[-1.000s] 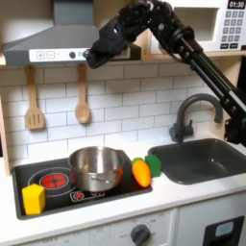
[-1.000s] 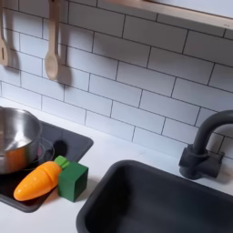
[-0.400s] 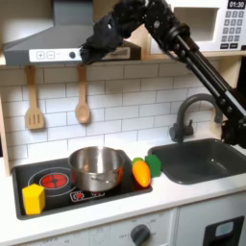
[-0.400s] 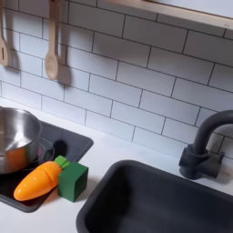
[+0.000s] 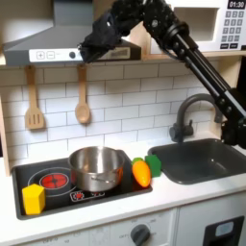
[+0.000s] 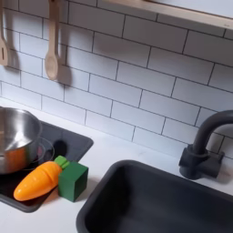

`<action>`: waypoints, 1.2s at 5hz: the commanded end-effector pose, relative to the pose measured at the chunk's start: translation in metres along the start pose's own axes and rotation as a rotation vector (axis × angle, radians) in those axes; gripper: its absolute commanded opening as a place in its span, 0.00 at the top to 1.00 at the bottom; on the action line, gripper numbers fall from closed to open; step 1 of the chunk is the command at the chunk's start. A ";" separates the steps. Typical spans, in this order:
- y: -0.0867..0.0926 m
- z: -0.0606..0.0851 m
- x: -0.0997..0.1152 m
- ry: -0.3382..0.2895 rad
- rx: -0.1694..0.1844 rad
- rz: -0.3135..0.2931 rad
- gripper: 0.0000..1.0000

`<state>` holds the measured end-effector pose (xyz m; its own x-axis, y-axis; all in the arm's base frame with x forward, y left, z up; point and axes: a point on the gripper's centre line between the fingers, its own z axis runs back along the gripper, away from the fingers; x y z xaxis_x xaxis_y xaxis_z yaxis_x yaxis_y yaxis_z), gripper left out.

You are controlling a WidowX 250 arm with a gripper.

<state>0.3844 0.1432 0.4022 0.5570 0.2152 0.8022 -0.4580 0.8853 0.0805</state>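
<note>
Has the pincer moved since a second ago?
Yes. In the first exterior view the pincer has risen and shifted slightly left, staying in front of the range hood.

It was a toy kitchen set up for a robot. White brick-pattern tiles covered the far wall, with wooden utensils hanging from it. A black stovetop with printed red burners sat on the left of the white counter, a steel pot on it, and a dark sink with a curved black faucet lay to the right. A range hood and a microwave were mounted above.
</note>
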 end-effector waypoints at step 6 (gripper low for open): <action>-0.011 -0.008 -0.002 0.020 -0.071 0.005 1.00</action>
<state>0.3931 0.1383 0.3937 0.5712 0.2344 0.7867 -0.4152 0.9092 0.0305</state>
